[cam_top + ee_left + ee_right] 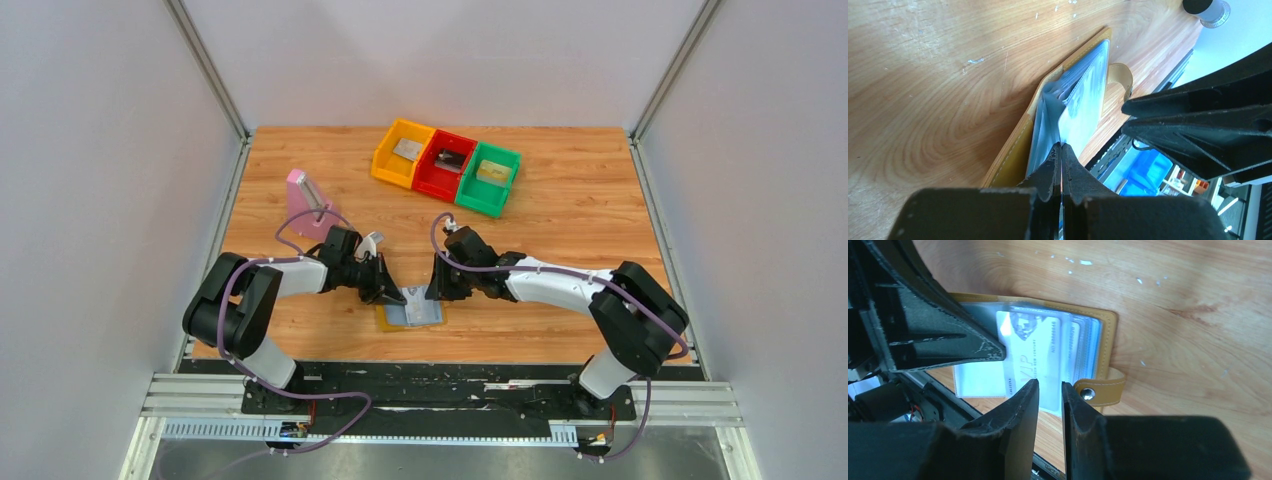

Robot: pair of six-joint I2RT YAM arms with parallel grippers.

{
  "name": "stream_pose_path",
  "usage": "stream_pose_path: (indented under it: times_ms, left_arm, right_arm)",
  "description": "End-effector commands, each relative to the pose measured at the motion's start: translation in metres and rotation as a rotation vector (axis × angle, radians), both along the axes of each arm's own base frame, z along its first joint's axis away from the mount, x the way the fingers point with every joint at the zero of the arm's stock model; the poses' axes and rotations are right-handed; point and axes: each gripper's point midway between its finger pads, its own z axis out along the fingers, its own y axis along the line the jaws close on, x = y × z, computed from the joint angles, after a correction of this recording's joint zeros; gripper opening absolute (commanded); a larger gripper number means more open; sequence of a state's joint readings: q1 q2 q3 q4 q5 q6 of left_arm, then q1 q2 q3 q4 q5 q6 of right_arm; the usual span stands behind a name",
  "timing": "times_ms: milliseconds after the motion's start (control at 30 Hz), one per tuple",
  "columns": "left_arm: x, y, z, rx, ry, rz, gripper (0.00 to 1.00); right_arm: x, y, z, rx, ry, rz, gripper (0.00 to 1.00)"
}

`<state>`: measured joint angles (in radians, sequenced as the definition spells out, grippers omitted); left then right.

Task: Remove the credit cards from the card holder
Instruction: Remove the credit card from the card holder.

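The card holder (410,316) lies open near the table's front edge, mustard-tan outside with clear sleeves (1083,95) fanned up. My left gripper (1062,146) is shut on the edge of one clear sleeve and holds it lifted. A silver-white credit card (1034,355) printed "VIP" sticks partly out of the sleeves toward my right gripper (1049,386). That gripper's jaws stand a narrow gap apart just in front of the card's lower edge, with nothing pinched. The holder's tan tab (1100,390) with its snap lies right of the right finger. In the top view the two grippers (395,294) (440,290) meet over the holder.
Orange (403,152), red (445,164) and green (490,178) bins stand in a row at the back, each with a card inside. A pink block (305,202) stands at the left. The table's metal front rail (440,395) runs just in front of the holder.
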<state>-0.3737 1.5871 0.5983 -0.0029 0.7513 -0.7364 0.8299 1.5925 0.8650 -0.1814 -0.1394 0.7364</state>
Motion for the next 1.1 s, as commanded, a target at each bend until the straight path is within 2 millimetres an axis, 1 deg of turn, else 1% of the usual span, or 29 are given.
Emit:
stream_pose_path:
  times_ms: [0,167,367,500,600,633,733,1067]
  left_arm:
    - [0.003,-0.003,0.005,-0.018,-0.035,-0.010,0.00]
    - [0.002,-0.002,0.004,-0.011,-0.028,-0.004,0.00]
    - [0.002,-0.003,0.001,-0.013,-0.021,0.003,0.00]
    - [0.003,0.000,-0.001,-0.001,-0.019,0.014,0.00]
    - [0.003,0.010,-0.003,0.031,-0.011,0.035,0.00]
    - [0.000,0.013,-0.005,0.044,0.002,0.037,0.00]
    - [0.003,0.021,-0.002,0.067,-0.012,0.063,0.00]
    - [0.003,0.027,0.003,0.080,-0.016,0.075,0.00]
  right_arm:
    - [0.002,0.029,0.030,0.126,-0.065,0.105,0.25]
    - [0.003,0.039,0.018,0.133,-0.037,0.116,0.24]
    - [0.006,0.037,-0.007,0.087,0.003,0.081,0.22]
    - [0.007,0.015,-0.035,-0.004,0.059,-0.012,0.20]
    - [0.005,0.001,-0.046,-0.040,0.073,-0.050,0.20]
    - [0.004,-0.002,-0.047,-0.049,0.072,-0.057,0.20]
    - [0.004,-0.008,-0.047,-0.059,0.070,-0.068,0.20]
    - [0.004,-0.009,-0.044,-0.060,0.062,-0.070,0.20]
